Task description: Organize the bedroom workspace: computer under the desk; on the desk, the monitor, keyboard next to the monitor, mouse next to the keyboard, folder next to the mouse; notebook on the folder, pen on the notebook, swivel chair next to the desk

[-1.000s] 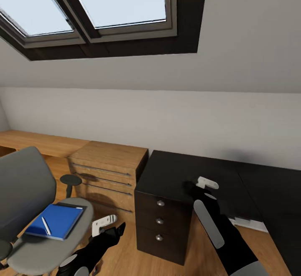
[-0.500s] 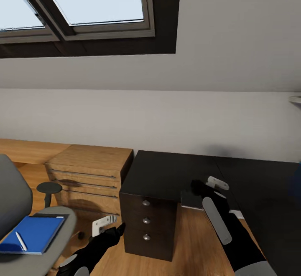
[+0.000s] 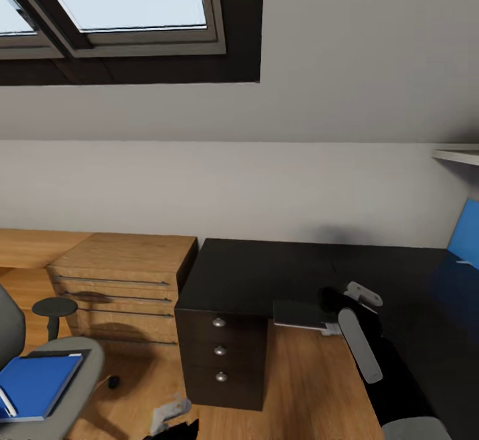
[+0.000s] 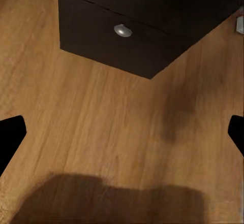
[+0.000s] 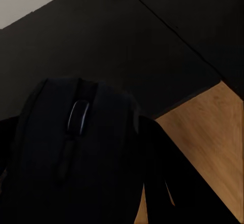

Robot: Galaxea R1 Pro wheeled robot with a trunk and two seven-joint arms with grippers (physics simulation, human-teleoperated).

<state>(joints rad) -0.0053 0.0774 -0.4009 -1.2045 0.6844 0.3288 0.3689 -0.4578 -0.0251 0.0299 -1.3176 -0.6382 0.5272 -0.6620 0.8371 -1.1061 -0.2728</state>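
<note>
In the right wrist view the black mouse (image 5: 76, 148) with its scroll wheel sits between dark fingers, over the glossy black desk (image 5: 152, 41). From the head view, my right gripper (image 3: 330, 297) hovers above the desk (image 3: 266, 273) near its inner front edge, shut on the mouse. My left gripper (image 4: 122, 137) hangs open over the wooden floor beside the desk's drawer unit (image 4: 127, 36), and shows low at the picture's edge (image 3: 174, 421). The grey swivel chair (image 3: 73, 387) at lower left carries a blue notebook (image 3: 33, 383) on a darker folder (image 3: 56, 355), with the pen (image 3: 5, 404) on it.
A light wooden drawer chest (image 3: 120, 273) stands left of the black drawer unit (image 3: 219, 353). The chair's black armrest (image 3: 53, 307) rises before it. A blue back panel (image 3: 466, 233) and a white shelf (image 3: 459, 155) sit at the right. A sloped wall with a skylight is above.
The camera has swung right, so chair and chest slid left and the blue panel came into view. My left arm sits lower in the picture. The right gripper still holds the mouse over the desk.
</note>
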